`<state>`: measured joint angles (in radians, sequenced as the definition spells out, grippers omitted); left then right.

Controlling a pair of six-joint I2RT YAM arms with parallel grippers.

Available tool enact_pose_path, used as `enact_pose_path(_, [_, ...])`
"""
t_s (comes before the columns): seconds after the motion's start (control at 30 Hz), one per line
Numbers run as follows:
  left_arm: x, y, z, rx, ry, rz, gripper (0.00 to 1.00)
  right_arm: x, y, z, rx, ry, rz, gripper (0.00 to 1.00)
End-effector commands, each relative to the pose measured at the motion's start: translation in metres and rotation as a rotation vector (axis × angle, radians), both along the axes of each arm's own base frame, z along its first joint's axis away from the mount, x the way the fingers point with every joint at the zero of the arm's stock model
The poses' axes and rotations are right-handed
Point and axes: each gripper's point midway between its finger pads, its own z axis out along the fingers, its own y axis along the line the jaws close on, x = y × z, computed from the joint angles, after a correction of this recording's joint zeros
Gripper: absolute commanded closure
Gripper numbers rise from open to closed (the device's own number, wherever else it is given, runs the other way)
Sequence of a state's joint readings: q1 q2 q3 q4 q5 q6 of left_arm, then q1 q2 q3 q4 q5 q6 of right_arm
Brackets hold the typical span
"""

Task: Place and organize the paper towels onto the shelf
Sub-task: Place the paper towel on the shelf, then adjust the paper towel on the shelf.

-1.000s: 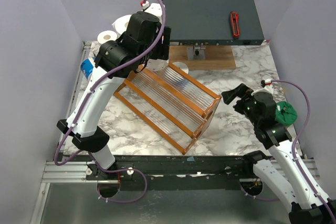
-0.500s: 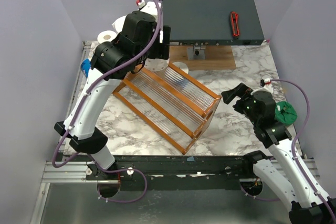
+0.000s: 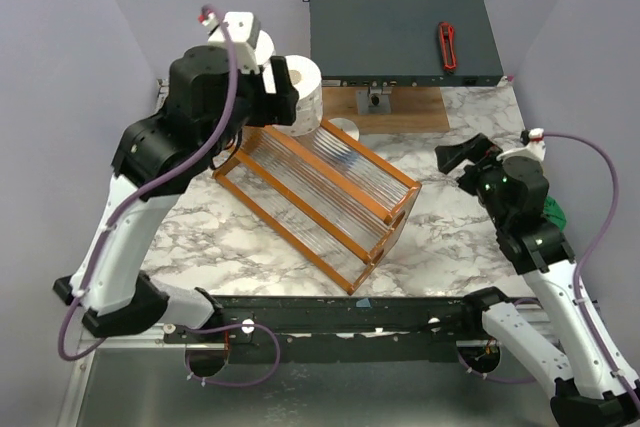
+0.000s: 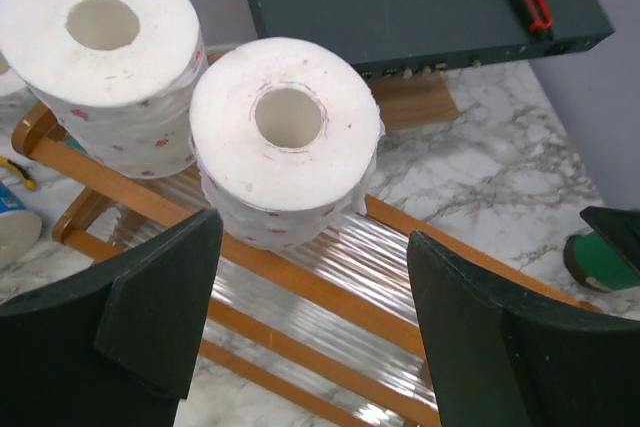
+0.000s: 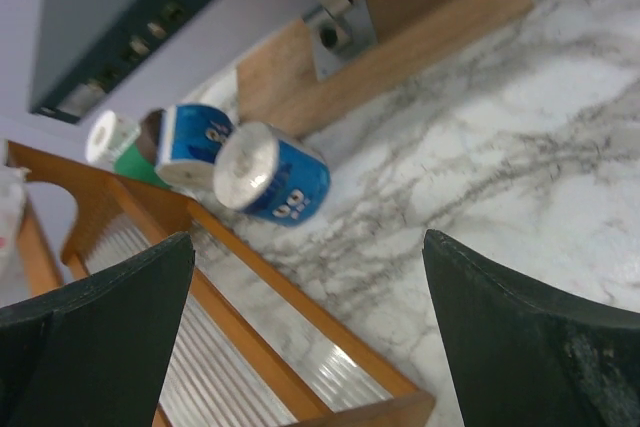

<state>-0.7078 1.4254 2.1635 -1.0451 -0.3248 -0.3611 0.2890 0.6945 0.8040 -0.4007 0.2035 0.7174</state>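
View from right gripper [image 5: 306,267]: dark fingers [image 5: 95,337] spread wide, nothing between. Orange wood shelf [image 5: 255,292] w/ clear ribbed tiers, lower left, on marble table [image 5: 520,147]. Just beyond shelf: blue-wrapped roll [image 5: 275,182], 2nd blue-wrapped roll [image 5: 192,142], green-wrapped roll [image 5: 118,145]. Farther beyond shelf: wood board [image 5: 420,7] w/ metal bracket [image 5: 335,29], dark grey box [image 5: 110,7].

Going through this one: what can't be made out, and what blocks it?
Top view: the left arm covers the shelf's far-left end and the table corner behind it.
Top view: the right arm hides most of the green thing; the left wrist view cuts it at the edge.
Left wrist view: a blue-and-white thing is cut off at the left edge.
Right wrist view: print on the blue rolls is blurred.
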Motion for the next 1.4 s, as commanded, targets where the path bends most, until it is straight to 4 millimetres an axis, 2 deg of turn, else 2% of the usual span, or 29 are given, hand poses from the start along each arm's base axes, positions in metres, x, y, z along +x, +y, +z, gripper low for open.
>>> enact_pose_path(0.0, [-0.020, 0.022, 0.023, -0.145, -0.116, 0.039, 0.18, 0.010, -0.002, 0.065, -0.005, -0.150, -0.015, 0.00])
enact_pose_path(0.07, [-0.032, 0.040, 0.022, -0.188, -0.160, 0.080, 0.16, 0.011, 0.014, 0.087, -0.024, -0.202, 0.088, 0.00])
enact_pose_path(0.1, [-0.034, 0.047, 0.013, -0.193, -0.166, 0.103, 0.15, 0.010, 0.028, 0.098, -0.021, -0.240, 0.171, 0.00])
enact_pose_path(0.13, [-0.041, 0.059, 0.016, -0.228, -0.194, 0.132, 0.13, 0.009, 0.040, 0.109, -0.020, -0.286, 0.241, 0.00])
enact_pose_path(0.17, [-0.043, 0.064, 0.005, -0.236, -0.191, 0.152, 0.10, 0.005, 0.054, 0.118, -0.010, -0.325, 0.326, 0.00])
enact_pose_path(0.23, [-0.052, 0.077, -0.004, -0.272, -0.206, 0.183, 0.03, 0.003, 0.074, 0.129, 0.005, -0.375, 0.440, 0.00])
enact_pose_path(0.37, [-0.066, 0.094, -0.035, -0.302, -0.174, 0.227, 0.01, 0.008, 0.104, 0.131, 0.000, -0.377, 0.583, 0.00])
enact_pose_path(0.47, [-0.069, 0.099, -0.069, -0.277, -0.112, 0.254, 0.01, 0.012, 0.125, 0.130, -0.037, -0.378, 0.647, 0.00])
enact_pose_path(0.67, [-0.082, 0.120, -0.144, -0.267, -0.012, 0.345, 0.01, 0.009, 0.179, 0.121, -0.230, -0.403, 0.682, 0.00])
enact_pose_path(0.83, [-0.097, 0.125, -0.191, -0.332, 0.071, 0.377, 0.01, 0.015, 0.203, 0.110, -0.254, -0.423, 0.728, 0.00])
enact_pose_path(0.97, [-0.105, 0.124, -0.218, -0.371, 0.118, 0.380, 0.01, 0.022, 0.216, 0.106, -0.271, -0.448, 0.749, 0.00])
enact_pose_path(1.13, [-0.109, 0.113, -0.241, -0.410, 0.155, 0.335, 0.01, 0.026, 0.236, 0.109, -0.264, -0.496, 0.803, 0.00])
enact_pose_path(1.37, [-0.110, 0.097, -0.268, -0.441, 0.216, 0.289, 0.01, 0.044, 0.257, 0.109, -0.284, -0.514, 0.808, 0.00])
